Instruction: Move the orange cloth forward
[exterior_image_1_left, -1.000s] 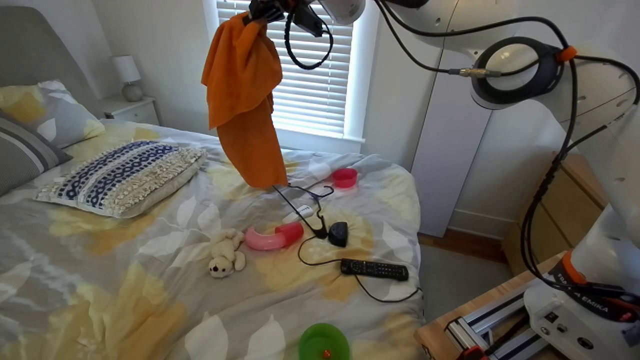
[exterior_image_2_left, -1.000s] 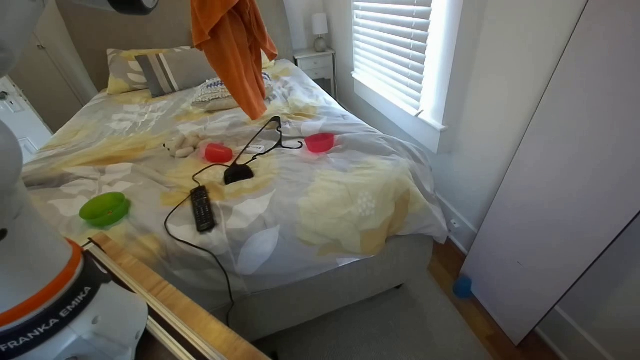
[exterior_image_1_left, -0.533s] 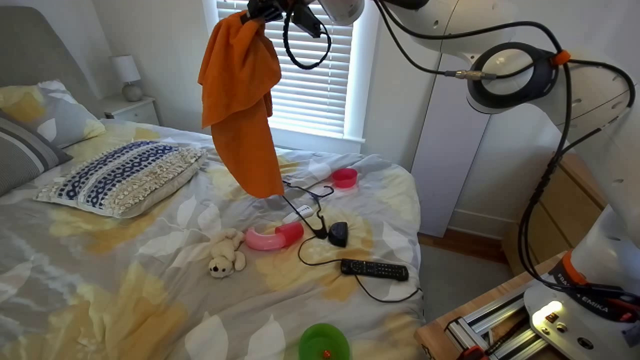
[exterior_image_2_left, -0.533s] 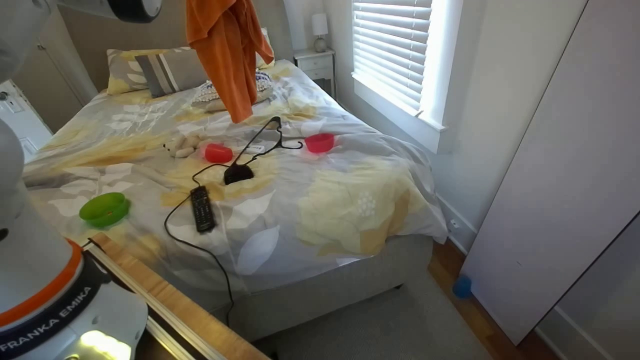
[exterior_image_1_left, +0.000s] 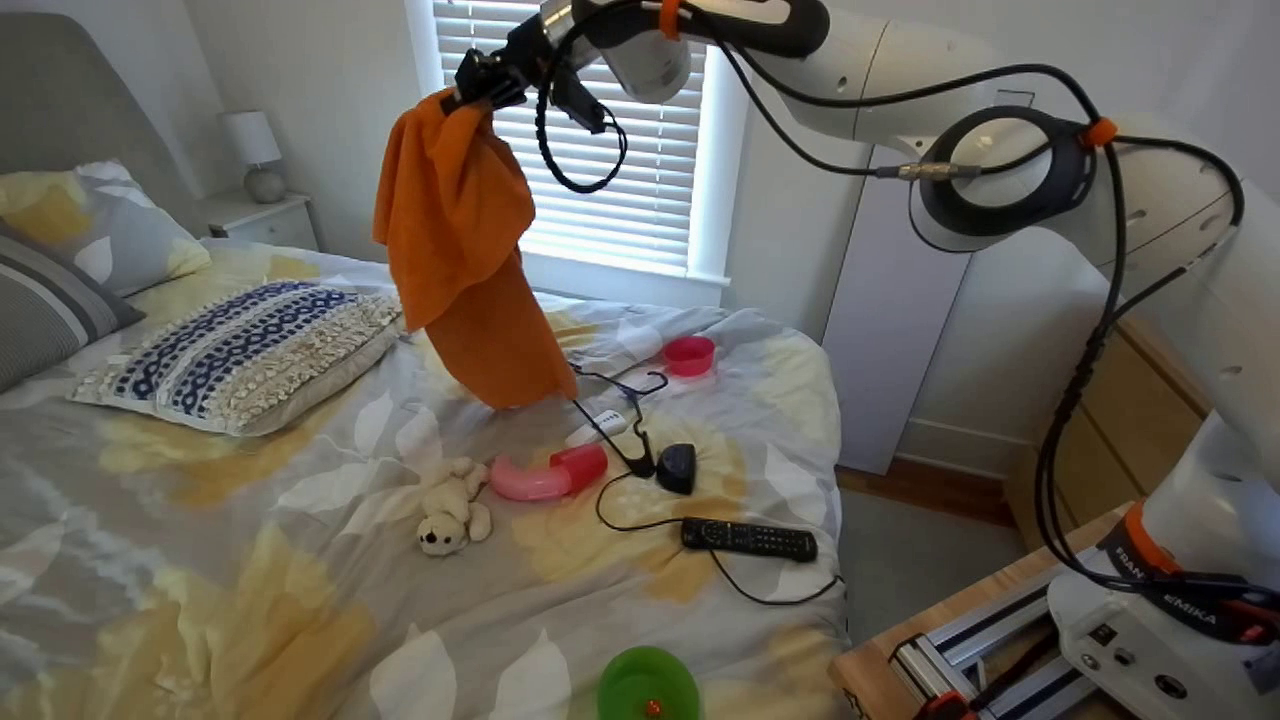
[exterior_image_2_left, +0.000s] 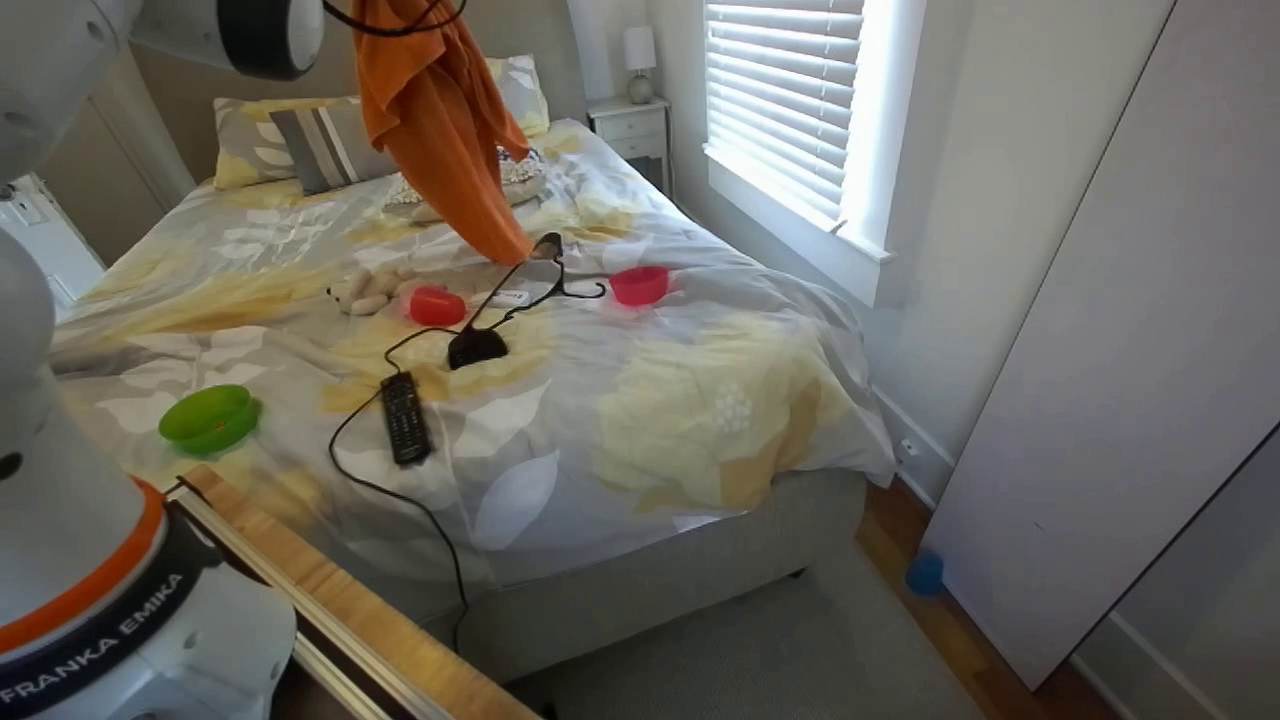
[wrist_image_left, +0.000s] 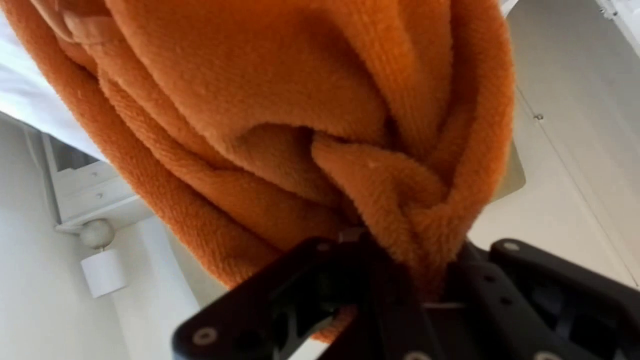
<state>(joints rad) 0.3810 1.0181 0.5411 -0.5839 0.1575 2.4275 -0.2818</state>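
Looks like we're mid-carry, pincer (wrist_image_left: 417, 270) pinching the orange cloth (exterior_image_1_left: 460, 230); next we probably ease it forward, clear of that hanger (exterior_image_1_left: 641, 464), then lower.

The orange cloth (wrist_image_left: 240, 85) is matt, fuzzy towelling; the patterned cushion (exterior_image_1_left: 245, 355), rough, tufted fabric; the green bowl (exterior_image_1_left: 640, 672), smooth plastic. The jaws, blurred in the wrist view, are probably matt metal.

Both exterior views overlook the bed (exterior_image_2_left: 570, 410); the wrist view faces cloth (wrist_image_left: 280, 95) up close.
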